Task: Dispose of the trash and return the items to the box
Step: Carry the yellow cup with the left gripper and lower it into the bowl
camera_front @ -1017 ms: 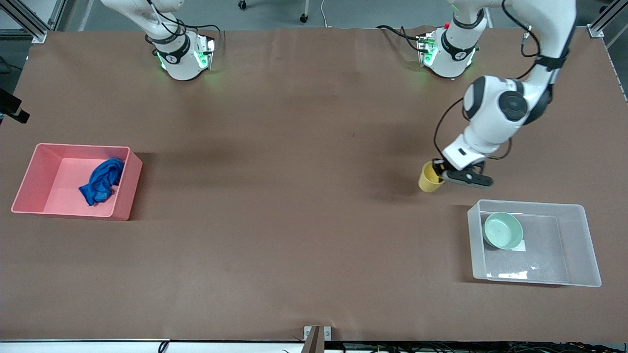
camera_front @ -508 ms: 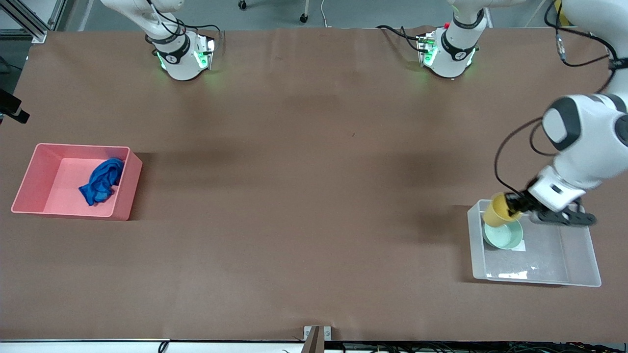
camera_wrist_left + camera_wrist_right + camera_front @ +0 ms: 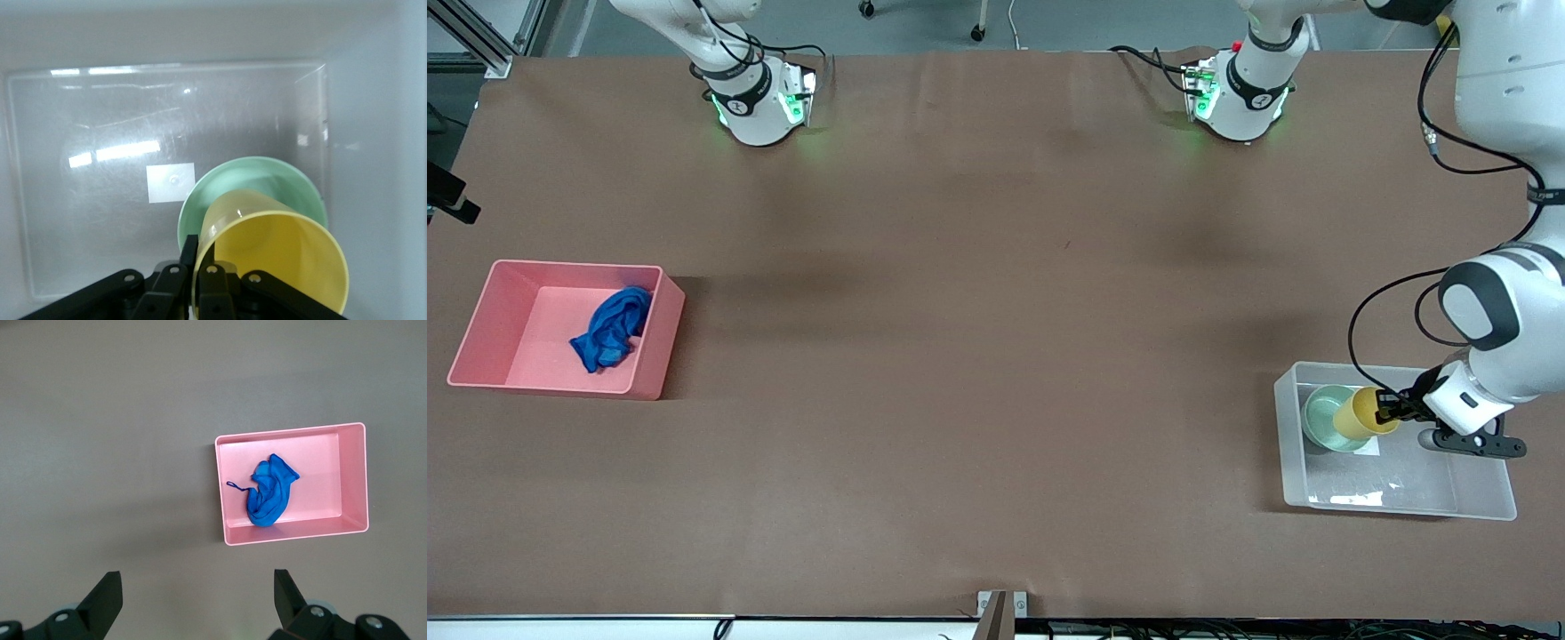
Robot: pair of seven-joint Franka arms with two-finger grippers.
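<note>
My left gripper point(image 3: 1386, 411) is shut on the rim of the yellow cup point(image 3: 1356, 415), one finger inside and one outside, and holds it tilted over the clear box point(image 3: 1480, 494). The cup point(image 3: 273, 257) partly covers the mint-green bowl point(image 3: 1320, 418), which sits in the box at the end toward the right arm; the bowl also shows in the left wrist view point(image 3: 260, 177). The blue wad point(image 3: 611, 329) lies in the pink bin point(image 3: 654, 333) at the right arm's end of the table, and shows in the right wrist view point(image 3: 270, 492). My right gripper point(image 3: 198, 593) is open and empty high over the table; it is out of the front view.
A white label point(image 3: 171, 182) is on the box's bottom beside the bowl. The rest of the box floor is bare. The two arm bases point(image 3: 760, 102) stand along the table's edge farthest from the front camera. The brown table point(image 3: 978, 356) lies between the two bins.
My left gripper has carried the yellow cup from the table, over the box's rim, to above the bowl and lower into the box. The right arm has not moved.
</note>
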